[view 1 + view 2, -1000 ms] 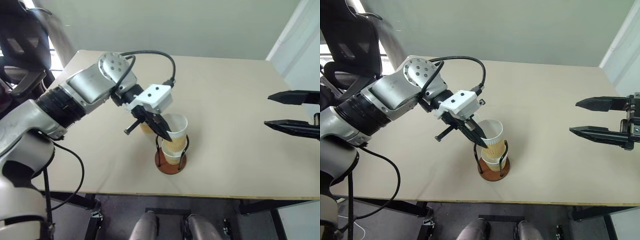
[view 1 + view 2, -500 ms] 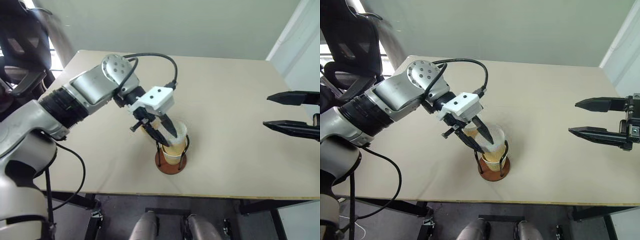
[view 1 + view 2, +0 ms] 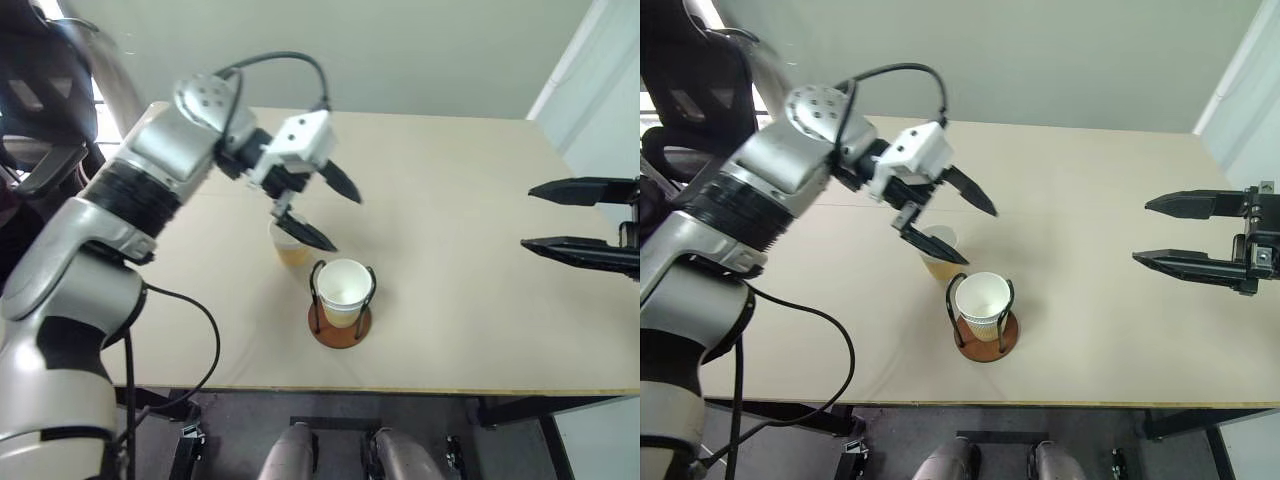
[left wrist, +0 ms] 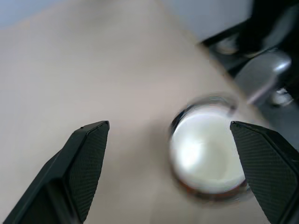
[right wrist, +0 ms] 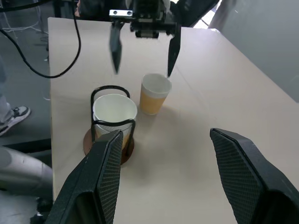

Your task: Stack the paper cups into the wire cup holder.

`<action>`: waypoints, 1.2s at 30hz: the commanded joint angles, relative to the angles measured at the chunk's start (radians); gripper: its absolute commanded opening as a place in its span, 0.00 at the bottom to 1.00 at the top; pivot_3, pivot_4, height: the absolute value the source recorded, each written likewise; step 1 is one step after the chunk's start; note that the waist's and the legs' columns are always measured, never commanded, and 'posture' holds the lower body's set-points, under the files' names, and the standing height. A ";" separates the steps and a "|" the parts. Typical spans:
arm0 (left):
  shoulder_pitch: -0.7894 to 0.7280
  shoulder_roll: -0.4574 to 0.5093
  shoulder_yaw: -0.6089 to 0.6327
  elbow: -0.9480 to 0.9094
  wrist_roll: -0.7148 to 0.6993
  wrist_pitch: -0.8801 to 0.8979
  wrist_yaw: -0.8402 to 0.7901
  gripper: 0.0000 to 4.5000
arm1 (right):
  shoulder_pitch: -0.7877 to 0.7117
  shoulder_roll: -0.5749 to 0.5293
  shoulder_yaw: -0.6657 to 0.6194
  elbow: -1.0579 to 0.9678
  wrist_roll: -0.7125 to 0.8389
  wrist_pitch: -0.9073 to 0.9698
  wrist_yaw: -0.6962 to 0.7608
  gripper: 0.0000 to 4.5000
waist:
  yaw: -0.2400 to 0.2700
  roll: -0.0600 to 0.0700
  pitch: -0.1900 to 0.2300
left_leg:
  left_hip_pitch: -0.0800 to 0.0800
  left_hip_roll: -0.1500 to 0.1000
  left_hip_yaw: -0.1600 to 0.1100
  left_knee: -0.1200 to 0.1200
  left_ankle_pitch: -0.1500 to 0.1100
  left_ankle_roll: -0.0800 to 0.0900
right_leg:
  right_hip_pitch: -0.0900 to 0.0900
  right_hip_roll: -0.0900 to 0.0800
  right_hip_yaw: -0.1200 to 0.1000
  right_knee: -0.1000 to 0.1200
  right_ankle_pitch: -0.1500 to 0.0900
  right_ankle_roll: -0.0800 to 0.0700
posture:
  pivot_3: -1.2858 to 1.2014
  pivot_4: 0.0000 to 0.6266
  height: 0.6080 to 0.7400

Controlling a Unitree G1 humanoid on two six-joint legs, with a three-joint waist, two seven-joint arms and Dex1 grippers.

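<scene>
Left eye view, tabletop [image 3: 470, 330]: a pale beige surface carrying everything, with a light wall behind its far edge.
Left arm: reaches from the robot's left over the middle of the tabletop, above the cups.
Left gripper [image 3: 322, 210]: jaws spread wide, nothing between them; one black finger hangs over the loose cup, the other points out over bare tabletop. It hovers above and behind the holder, touching neither cup nor wire.
Right gripper [image 3: 560, 215]: off at the robot's right edge of the tabletop, well apart from the cups; its two black fingers lie roughly level, one above the other, jaws parted with nothing between them.
Wire cup holder [image 3: 317, 292]: stands near the front edge, middle of the tabletop; reddish-brown round base, two black wire loops upright around the cup.
Paper cups in the holder [image 3: 343, 290]: seated upright inside the loops, white inside facing up; how many are nested there I cannot tell.
Loose paper cup [image 5: 154, 94]: upright on the tabletop just beside the holder, behind it and slightly to the robot's left, not touching it.
</scene>
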 commanded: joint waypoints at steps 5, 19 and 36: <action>0.091 0.189 -0.039 -0.007 0.059 -0.001 -0.035 0.99 | -0.030 -0.015 0.019 0.027 -0.014 -0.045 0.012 0.67 | 0.007 0.002 -0.001 | 0.000 0.000 0.000 -0.001 0.000 0.000 | 0.000 0.000 0.000 0.000 0.000 0.000 | 0.52 0.24 1.00; 0.173 -0.048 0.101 0.270 0.335 -0.211 -0.035 0.99 | -0.075 -0.025 0.063 0.046 -0.017 -0.057 0.011 0.67 | 0.024 0.002 -0.001 | -0.002 -0.003 -0.003 0.007 -0.002 0.004 | 0.000 -0.002 0.000 0.001 0.002 0.000 | 0.52 0.24 1.00; 0.166 -0.161 0.230 0.444 0.504 -0.321 -0.035 0.04 | -0.037 -0.020 0.018 0.016 -0.013 -0.034 -0.001 0.67 | 0.025 0.002 -0.001 | -0.004 -0.003 -0.002 0.008 -0.003 0.006 | 0.000 -0.002 0.000 0.000 0.003 0.002 | 0.52 0.24 1.00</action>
